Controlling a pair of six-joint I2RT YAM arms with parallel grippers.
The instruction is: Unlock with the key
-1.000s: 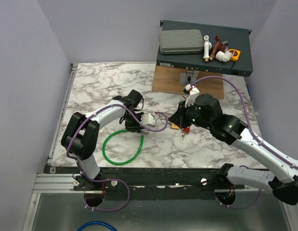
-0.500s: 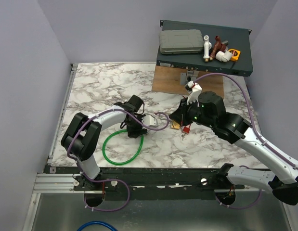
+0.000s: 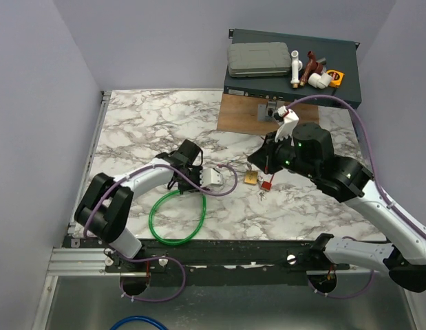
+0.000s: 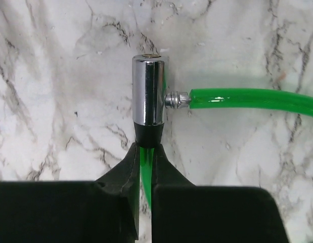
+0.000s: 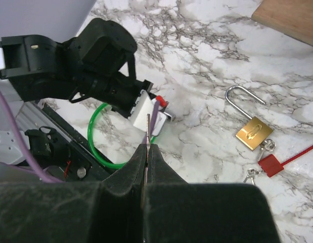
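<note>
Green cable [image 4: 247, 101] is freshly re-clamped by the left claw [image 4: 144, 151]; key [image 5: 147, 126] is kept pinched in the right claw [image 5: 147, 149], so insertion is judged next.

We take in the table [image 3: 144, 124] first: smooth marble-look top, white veined with grey. The green cable [image 4: 247, 101] gleams like translucent plastic, slick all along. Its lock barrel [image 4: 147, 91] is mirror-bright chrome (the collar under it is matt black). Over to the padlock [image 5: 254, 132]: yellow brass body, polished silvery shackle. Now the key [image 5: 147, 126], a sliver of bare metal; the tag [image 5: 270, 165] looks like flat red plastic; the board [image 3: 237, 117] is plain matt wood.
</note>
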